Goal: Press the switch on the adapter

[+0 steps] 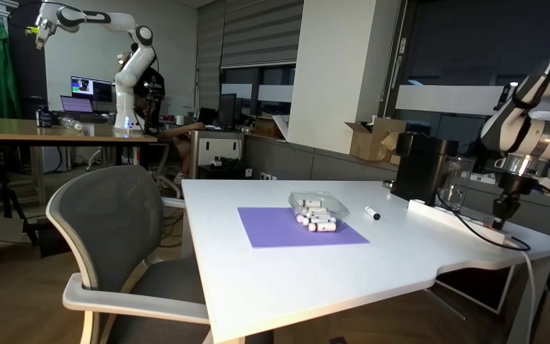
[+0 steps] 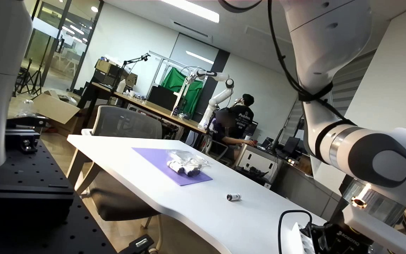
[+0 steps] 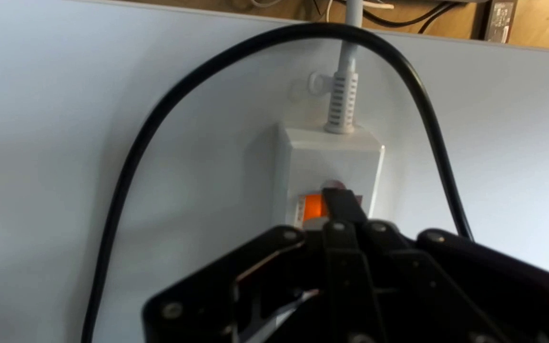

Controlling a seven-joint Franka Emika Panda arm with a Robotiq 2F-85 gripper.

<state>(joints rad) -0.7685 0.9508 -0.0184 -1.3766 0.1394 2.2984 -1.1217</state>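
Note:
The adapter is a long white power strip (image 1: 428, 215) near the table's edge in an exterior view. Its cable end (image 3: 334, 159) shows in the wrist view, and part of it shows in an exterior view (image 2: 297, 237). The lit orange switch (image 3: 312, 206) is near that end. My gripper (image 3: 339, 195) is shut and empty, with its fingers together over the switch. They hide the switch's middle and part of its right side. In an exterior view the gripper (image 1: 497, 225) points down at the strip's near end. I cannot tell whether the tips touch the switch.
A black cable (image 3: 112, 205) loops around the strip's end. A black machine (image 1: 420, 167) and a clear jug (image 1: 456, 181) stand by the strip. A small black-capped white tube (image 1: 372, 212) lies nearby. A clear box of white tubes (image 1: 334, 203) lies on a purple sheet (image 1: 268, 229).

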